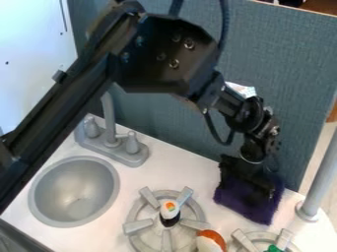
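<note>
The black gripper [248, 178] hangs at the right of the counter, pointing down over a purple cloth [249, 204]. It covers the cloth's upper part, and the cloth spreads out below and to both sides of it. Whether the cloth is gripped or only touched cannot be told. To the left, a small white toy [169, 209] with an orange-and-green top and black lower part stands on the burner. An orange-and-white toy [211, 241] lies by that burner's lower right.
A round grey sink [74, 192] and its faucet [110, 120] are at the left. The grey stove burner [138, 226] is at the bottom centre; another burner [245, 241], with a green thing [273, 249], is lower right. A grey post [319, 179] stands at the right, a blue-grey partition [283, 74] behind.
</note>
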`<state>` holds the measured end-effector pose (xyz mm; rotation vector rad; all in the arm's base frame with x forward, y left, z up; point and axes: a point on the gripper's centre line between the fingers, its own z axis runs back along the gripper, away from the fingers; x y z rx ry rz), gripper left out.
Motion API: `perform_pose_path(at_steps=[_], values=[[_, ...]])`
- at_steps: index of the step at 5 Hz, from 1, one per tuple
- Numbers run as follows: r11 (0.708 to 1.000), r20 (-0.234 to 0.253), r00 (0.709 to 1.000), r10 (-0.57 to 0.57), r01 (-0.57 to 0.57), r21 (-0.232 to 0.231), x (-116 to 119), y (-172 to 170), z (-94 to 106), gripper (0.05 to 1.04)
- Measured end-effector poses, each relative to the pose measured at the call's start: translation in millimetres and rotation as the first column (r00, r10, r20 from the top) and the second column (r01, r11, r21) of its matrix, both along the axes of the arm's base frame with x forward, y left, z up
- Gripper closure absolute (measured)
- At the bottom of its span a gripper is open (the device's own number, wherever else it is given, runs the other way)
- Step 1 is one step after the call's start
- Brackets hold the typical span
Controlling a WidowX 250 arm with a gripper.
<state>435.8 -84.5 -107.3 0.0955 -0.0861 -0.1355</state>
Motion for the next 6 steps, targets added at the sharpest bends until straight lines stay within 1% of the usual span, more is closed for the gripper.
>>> perform_pose_path(at_steps=[1, 2, 3, 4, 5, 6], values=[[0.995, -0.021, 0.996, 0.088, -0.087, 0.055, -8.7, 48.1, 2.8, 0.083], [0.984, -0.039, 0.985, 0.165, -0.162, 0.076, -4.7, 89.3, 6.9, 0.083], [0.978, -0.049, 0.98, 0.194, -0.189, 0.087, 7.1, 113.8, 4.3, 0.083], [0.975, -0.09, 0.974, 0.208, -0.199, 0.1, 1.1, 118.6, 5.4, 0.083], [0.973, -0.152, 0.963, 0.223, -0.21, 0.101, -22.4, 126.9, 5.4, 0.083], [0.978, -0.129, 0.97, 0.205, -0.197, 0.074, -35.7, 123.8, 30.3, 0.083]])
